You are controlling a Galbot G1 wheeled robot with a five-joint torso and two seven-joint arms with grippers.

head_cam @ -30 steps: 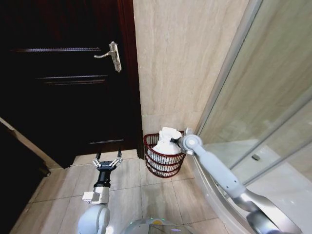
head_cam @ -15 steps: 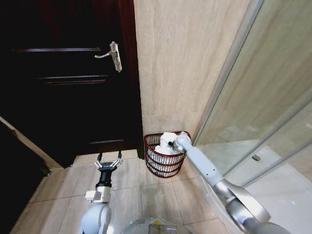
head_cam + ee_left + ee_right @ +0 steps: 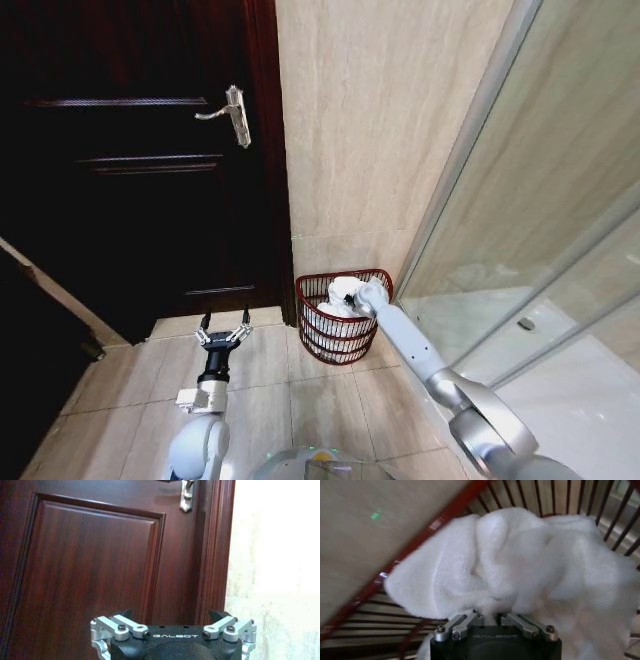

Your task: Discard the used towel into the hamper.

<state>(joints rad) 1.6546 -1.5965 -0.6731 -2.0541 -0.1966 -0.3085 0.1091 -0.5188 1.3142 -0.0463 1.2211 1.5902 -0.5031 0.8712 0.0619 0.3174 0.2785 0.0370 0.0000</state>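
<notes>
The hamper (image 3: 342,318) is set on the tiled floor (image 3: 260,400) against the beige wall, just beside the dark door (image 3: 140,160). The white towel (image 3: 520,566) is held bunched inside the hamper, below its rim, clamped by the right gripper (image 3: 492,619), whose fingers are closed on the cloth. The left gripper (image 3: 223,332) is held spread open above the floor, near the door.
</notes>
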